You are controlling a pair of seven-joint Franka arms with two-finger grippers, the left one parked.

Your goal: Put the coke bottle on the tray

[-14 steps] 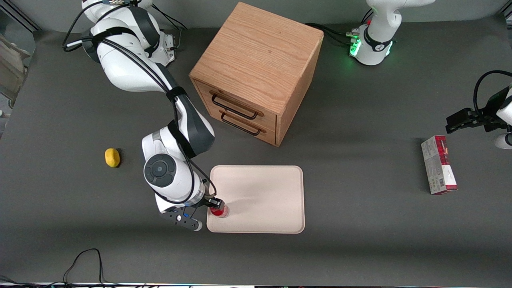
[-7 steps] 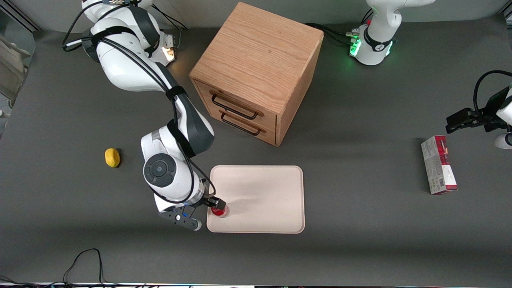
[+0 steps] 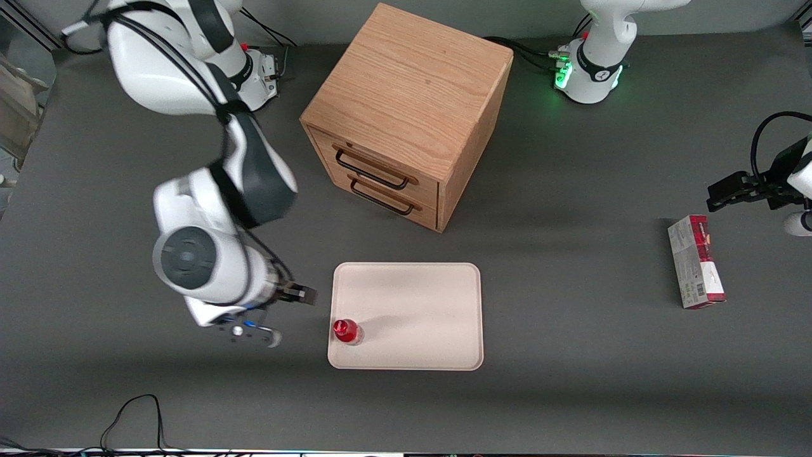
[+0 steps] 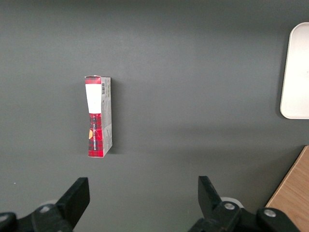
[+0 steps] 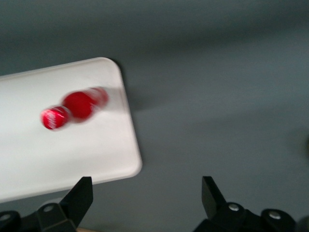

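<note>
The small red coke bottle (image 3: 346, 330) stands upright on the pale cream tray (image 3: 419, 311), in the tray's corner nearest the front camera on the working arm's side. It shows blurred in the right wrist view (image 5: 77, 107), on the tray (image 5: 58, 154). My right gripper (image 3: 288, 314) is open and empty. It hangs raised above the bare table beside the tray, apart from the bottle. In the right wrist view the gripper (image 5: 147, 195) has its fingers spread wide over grey table by the tray's corner.
A wooden drawer cabinet (image 3: 406, 114) with two handled drawers stands farther from the front camera than the tray. A red-and-grey carton (image 3: 695, 261) lies toward the parked arm's end of the table and shows in the left wrist view (image 4: 99, 116).
My gripper has let go of the bottle, risen and pulled away from the tray toward the working arm's end. The bottle stays standing on the tray.
</note>
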